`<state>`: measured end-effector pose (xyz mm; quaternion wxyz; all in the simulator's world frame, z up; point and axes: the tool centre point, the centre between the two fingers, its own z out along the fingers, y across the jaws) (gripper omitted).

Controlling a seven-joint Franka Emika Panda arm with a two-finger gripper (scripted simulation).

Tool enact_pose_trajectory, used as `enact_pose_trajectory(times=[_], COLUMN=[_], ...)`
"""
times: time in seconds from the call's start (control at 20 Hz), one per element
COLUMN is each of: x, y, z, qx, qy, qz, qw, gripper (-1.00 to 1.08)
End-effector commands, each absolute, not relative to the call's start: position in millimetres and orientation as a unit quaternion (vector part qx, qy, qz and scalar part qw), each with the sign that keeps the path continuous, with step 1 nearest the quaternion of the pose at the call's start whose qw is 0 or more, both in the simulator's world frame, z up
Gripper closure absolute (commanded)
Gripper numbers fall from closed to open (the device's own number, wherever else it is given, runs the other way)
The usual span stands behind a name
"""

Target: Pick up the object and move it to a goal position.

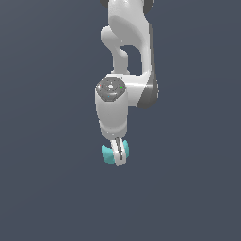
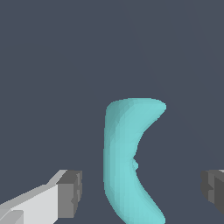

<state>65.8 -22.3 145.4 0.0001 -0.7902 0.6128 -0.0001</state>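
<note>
The object [image 2: 124, 162] is a small turquoise curved lump with a notch in one side. In the wrist view it lies between my gripper's [image 2: 142, 193] two grey pads [image 2: 70, 194], with a gap on each side, so the jaws are open around it without touching. In the exterior view the gripper [image 1: 119, 157] points straight down. One white finger covers the middle of the object [image 1: 108, 154], which shows turquoise on both sides of it. Whether the object rests on the dark surface cannot be told.
The white arm [image 1: 124, 56] rises straight above the gripper in the exterior view. A plain dark grey-blue ground [image 1: 47, 188] surrounds it, with no other objects and no goal marker in view.
</note>
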Motion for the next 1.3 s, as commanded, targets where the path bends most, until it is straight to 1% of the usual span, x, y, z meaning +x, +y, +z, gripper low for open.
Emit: enact_pose_trajectory(times=[0.0,0.45,0.75,0.8,1.25], x=[66,64,66,66,66], y=[-22,-23,-23,-23,-23], z=[142,100,96,96,96], qx=[-0.79,-0.789,-0.789,-0.789,-0.789], qy=[0.613,0.615,0.615,0.615,0.615], qz=[0.0,0.0,0.0,0.0,0.0], qw=[0.0,0.0,0.0,0.0,0.0], gripper=[-0.92,-0.92,-0.92,1.08,1.08])
